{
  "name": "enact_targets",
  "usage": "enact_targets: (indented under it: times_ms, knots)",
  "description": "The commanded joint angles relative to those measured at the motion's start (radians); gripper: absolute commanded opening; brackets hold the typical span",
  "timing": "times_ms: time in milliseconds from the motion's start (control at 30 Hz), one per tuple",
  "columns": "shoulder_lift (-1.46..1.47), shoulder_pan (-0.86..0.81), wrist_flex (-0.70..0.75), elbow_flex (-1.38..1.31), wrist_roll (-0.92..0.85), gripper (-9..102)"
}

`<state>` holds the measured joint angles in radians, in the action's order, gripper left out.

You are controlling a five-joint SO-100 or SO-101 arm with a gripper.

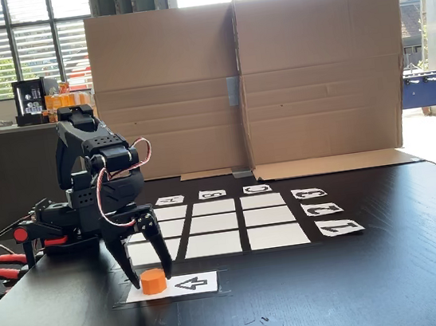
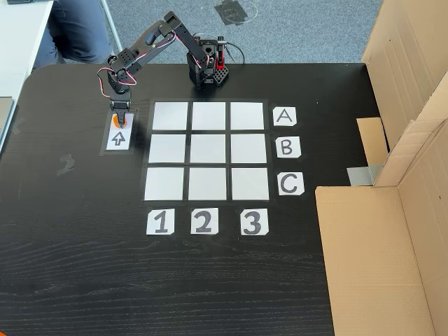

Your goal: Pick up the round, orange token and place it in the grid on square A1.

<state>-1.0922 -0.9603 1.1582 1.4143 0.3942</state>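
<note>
One small, matte, bright orange round token (image 1: pixel 154 281) sits on the plain end of a white paper card printed with a black arrow (image 1: pixel 194 283), and our black two-finger gripper (image 1: pixel 148 278) stands over it with its fingers spread, one on each side of the token. We cannot tell whether the pads touch it yet. We judge this as the moment before the squeeze: the arm reaches steeply down so the fingers can straddle the short cylinder from above.

In the top-down fixed view the token (image 2: pixel 115 119) lies at about nine o'clock from the three-by-three grid of white paper rectangles (image 2: pixel 208 150). Square A1 (image 2: pixel 170 116), the white corner rectangle where the A row meets the 1 column, is just beside the card, at three o'clock from the token, so we expect a short lift and carry.

The surface is a dark wood-grain table (image 2: pixel 231 280). Brown cardboard sheets (image 1: pixel 247 79) stand as a backdrop behind the grid, with bright windows beyond them.
</note>
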Motion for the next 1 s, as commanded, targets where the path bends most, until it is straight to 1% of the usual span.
enact_targets:
  times_ms: [0,500,967]
  knots:
    - [-0.006,0.011,0.006,-0.075,-0.014,18]
    - [-0.008,0.014,0.006,-0.078,-0.028,5]
    - [-0.147,0.005,0.041,-0.071,-0.029,5]
